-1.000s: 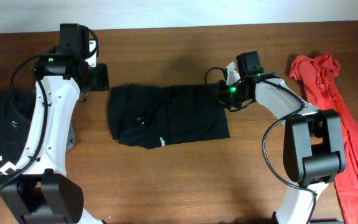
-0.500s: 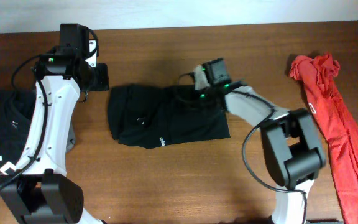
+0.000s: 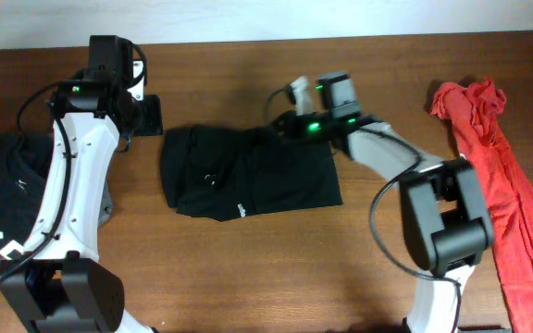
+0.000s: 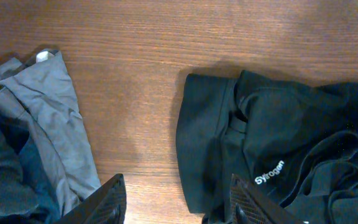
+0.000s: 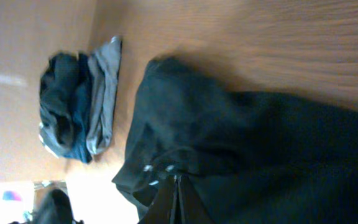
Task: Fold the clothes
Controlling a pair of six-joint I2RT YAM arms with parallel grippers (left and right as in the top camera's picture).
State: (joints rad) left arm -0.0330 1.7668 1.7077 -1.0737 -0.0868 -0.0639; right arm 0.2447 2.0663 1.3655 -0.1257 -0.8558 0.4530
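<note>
**Item 1, black garment (image 3: pixel 248 180).** It lay flat mid-table as a rough rectangle, already part-folded. A small white ring and a tiny white mark showed on its front. I found its outline no different from a second before, so nothing had been folded in that time.

**Item 2, right gripper (image 3: pixel 282 124).** This was the one change I logged. A second before, it sat at the garment's right edge. It then swept left along the top hem and had eased back a little by this moment. Its tip was over the top edge, near the middle. The fingers were clenched tight together in the right wrist view (image 5: pixel 178 200), low over black fabric. I could not tell whether any cloth was pinched between them, and no fold was visibly raised.

**Item 3, left gripper (image 3: pixel 146 115).** It had not moved and hung just beyond the garment's upper left corner. The fingers stood apart with nothing between them (image 4: pixel 179 202).

**Item 4, dark and grey clothes (image 4: pixel 36 124).** A heap at the table's left edge, untouched.

**Item 5, red cloth (image 3: pixel 498 166).** It was strewn down the right side, well apart from the black piece.

**Note.** I judged the right arm to be hunting for a hold on the top hem, with the next fold not yet begun. If the clenched fingers held no cloth, they would need to open before taking any.
</note>
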